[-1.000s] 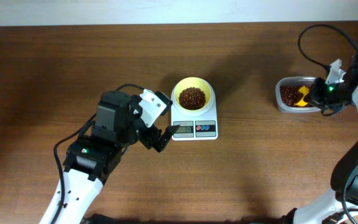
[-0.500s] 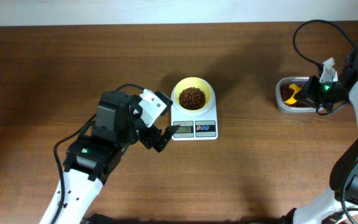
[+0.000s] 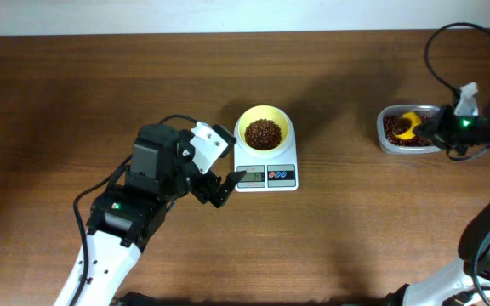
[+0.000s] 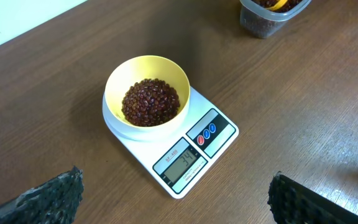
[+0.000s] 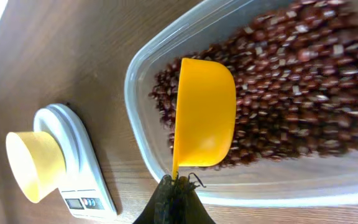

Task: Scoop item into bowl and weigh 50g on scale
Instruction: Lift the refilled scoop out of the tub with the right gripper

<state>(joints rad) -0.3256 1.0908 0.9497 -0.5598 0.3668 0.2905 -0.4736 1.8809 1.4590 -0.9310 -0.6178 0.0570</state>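
Observation:
The pale yellow bowl stands on the white scale at mid-table, holding a heap of dark red-brown beans. In the left wrist view the bowl, beans and scale show clearly, and the display reads 34. My left gripper stands open just left of the scale with nothing in it. My right gripper is shut on the handle of a yellow scoop. The scoop hangs over the beans in the clear container; its inside is hidden.
The container sits near the table's right edge, with the right arm's cable looping above it. The left arm's body lies over the front-left of the table. In the right wrist view the scale and bowl lie off to the left.
The right gripper has risen slightly and turned its wrist, shifting the scoop slightly within the container. The left arm, bowl and scale have not moved.

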